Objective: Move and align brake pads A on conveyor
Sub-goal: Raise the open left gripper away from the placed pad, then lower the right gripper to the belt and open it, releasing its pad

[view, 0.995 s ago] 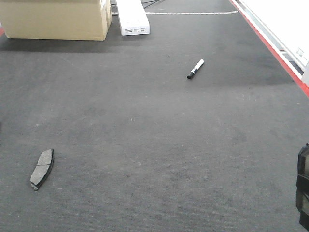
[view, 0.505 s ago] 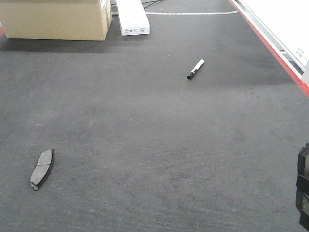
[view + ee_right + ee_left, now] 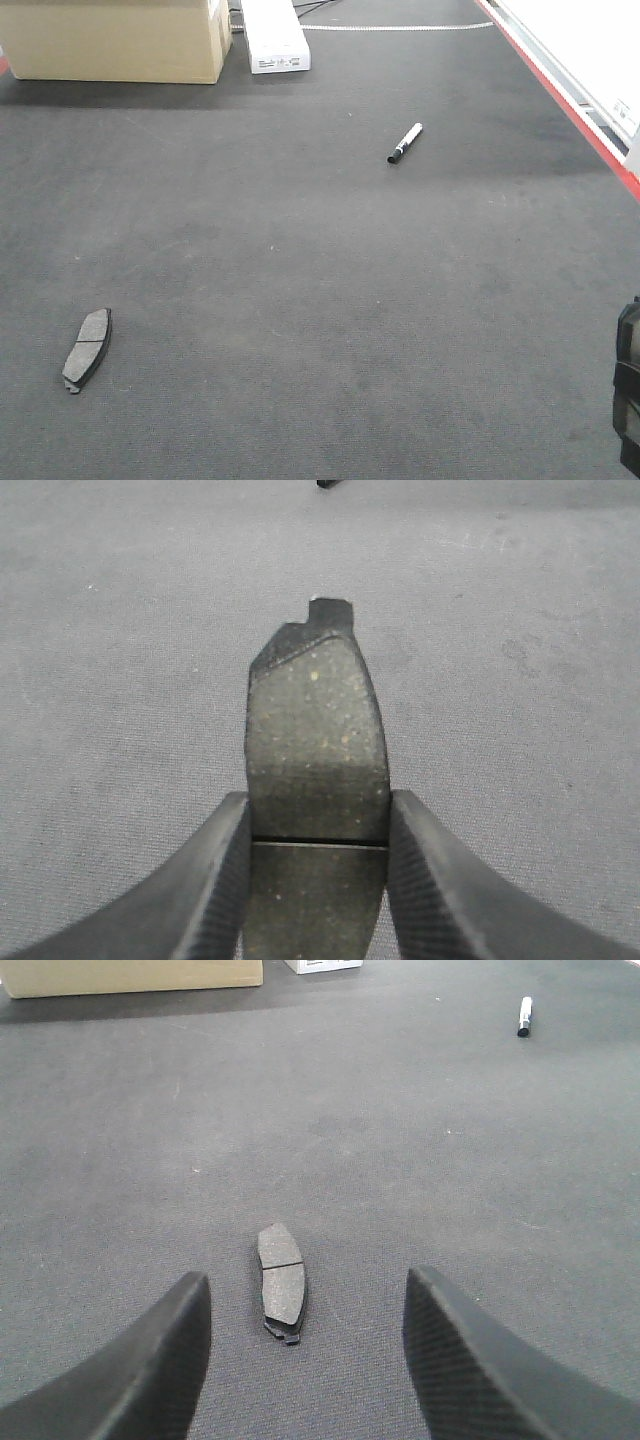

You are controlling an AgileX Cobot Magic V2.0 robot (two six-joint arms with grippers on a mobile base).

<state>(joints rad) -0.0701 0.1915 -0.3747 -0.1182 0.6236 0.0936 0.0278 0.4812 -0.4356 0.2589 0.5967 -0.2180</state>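
One brake pad (image 3: 87,350) lies flat on the dark conveyor (image 3: 300,280), near its front left. In the left wrist view this same pad (image 3: 282,1280) rests lengthwise just ahead of my left gripper (image 3: 305,1282), which is open with its fingers spread wide to either side and not touching it. My right gripper (image 3: 318,800) is shut on a second brake pad (image 3: 315,720), which sticks out forward above the belt with its groove at the fingertips. A dark part of the right arm (image 3: 628,400) shows at the front view's right edge.
A black-and-white marker pen (image 3: 405,143) lies on the belt right of centre. A cardboard box (image 3: 115,40) and a white box (image 3: 275,35) stand at the far end. The red edge stripe (image 3: 570,110) runs along the right side.
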